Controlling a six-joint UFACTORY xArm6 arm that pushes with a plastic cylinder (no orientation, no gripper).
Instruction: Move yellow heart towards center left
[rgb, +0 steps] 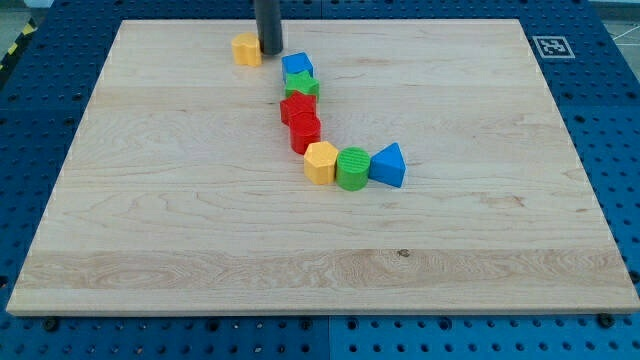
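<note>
Just at the view's left of my tip (270, 52), touching or nearly so, near the board's (150, 230) top edge: yellow heart (246, 48), no pincer fitted, wanting a push towards the view's bottom-left.

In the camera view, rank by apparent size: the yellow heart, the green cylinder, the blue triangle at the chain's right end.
1. Blue triangle and green cylinder: alike, no ranking.
2. Yellow heart: smallest, though it sits farther up the board, so distance may account for that.
</note>
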